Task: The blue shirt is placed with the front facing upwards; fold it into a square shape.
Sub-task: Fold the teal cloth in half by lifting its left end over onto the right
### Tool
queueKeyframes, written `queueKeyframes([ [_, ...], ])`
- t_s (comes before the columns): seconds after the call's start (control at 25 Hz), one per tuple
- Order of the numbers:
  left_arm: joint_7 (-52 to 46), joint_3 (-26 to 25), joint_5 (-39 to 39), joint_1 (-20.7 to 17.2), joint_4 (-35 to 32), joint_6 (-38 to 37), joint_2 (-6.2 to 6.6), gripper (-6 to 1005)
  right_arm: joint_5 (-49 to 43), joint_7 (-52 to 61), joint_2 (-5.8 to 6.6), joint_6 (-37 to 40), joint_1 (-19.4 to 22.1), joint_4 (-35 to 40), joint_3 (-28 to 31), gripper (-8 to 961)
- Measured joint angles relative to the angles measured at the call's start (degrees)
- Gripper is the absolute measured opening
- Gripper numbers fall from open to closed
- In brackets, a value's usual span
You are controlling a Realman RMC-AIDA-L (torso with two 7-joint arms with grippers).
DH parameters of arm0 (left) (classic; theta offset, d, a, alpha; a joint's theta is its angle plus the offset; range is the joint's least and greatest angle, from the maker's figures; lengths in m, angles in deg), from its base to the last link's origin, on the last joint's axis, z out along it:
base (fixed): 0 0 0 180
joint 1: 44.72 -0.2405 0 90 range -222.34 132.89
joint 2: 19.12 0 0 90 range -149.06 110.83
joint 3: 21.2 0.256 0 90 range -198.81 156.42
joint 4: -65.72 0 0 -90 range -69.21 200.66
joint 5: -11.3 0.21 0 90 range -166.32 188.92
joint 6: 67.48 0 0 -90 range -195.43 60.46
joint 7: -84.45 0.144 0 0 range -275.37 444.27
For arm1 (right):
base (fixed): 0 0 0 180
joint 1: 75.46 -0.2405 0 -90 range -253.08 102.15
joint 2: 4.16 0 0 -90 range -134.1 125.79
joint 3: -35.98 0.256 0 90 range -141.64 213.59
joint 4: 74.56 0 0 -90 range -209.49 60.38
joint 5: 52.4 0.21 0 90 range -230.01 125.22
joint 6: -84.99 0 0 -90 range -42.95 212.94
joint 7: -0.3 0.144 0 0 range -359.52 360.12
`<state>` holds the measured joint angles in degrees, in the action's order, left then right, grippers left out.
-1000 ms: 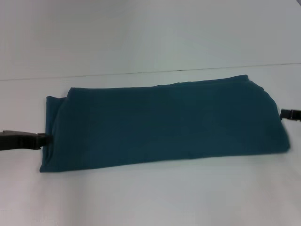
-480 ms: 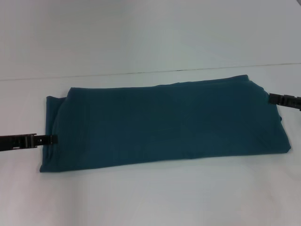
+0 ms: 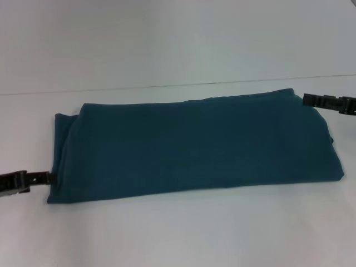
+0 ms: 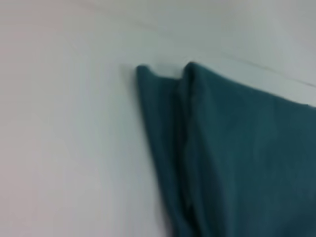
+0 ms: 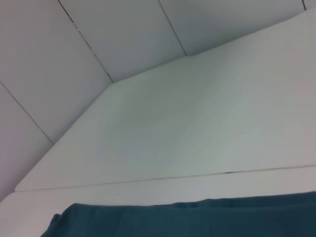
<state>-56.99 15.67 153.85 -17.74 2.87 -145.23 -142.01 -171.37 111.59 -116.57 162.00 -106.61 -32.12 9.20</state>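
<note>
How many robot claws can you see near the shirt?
2. The left gripper sits at the near left corner of the blue shirt; the right gripper is at its far right corner. Neither wrist view shows any.

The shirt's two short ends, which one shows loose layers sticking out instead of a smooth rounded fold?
The end by the left gripper: there the blue shirt shows an under layer jutting past the top one. The end by the right gripper is rounded.

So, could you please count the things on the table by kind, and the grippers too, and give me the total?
Blue shirt, folded into a long band: 1
Grippers: 2, the left gripper at the shirt's left end and the right gripper at its far right corner
White table: 1
Total: 4
</note>
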Motion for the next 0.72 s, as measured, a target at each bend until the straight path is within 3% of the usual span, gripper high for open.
queueKeyframes([
  [0.72,-6.5,-0.8,1.3,1.3,4.2,-0.8,0.10,764,0.0,0.1,1.64,0.0,-2.8,0.6,-0.2,903],
])
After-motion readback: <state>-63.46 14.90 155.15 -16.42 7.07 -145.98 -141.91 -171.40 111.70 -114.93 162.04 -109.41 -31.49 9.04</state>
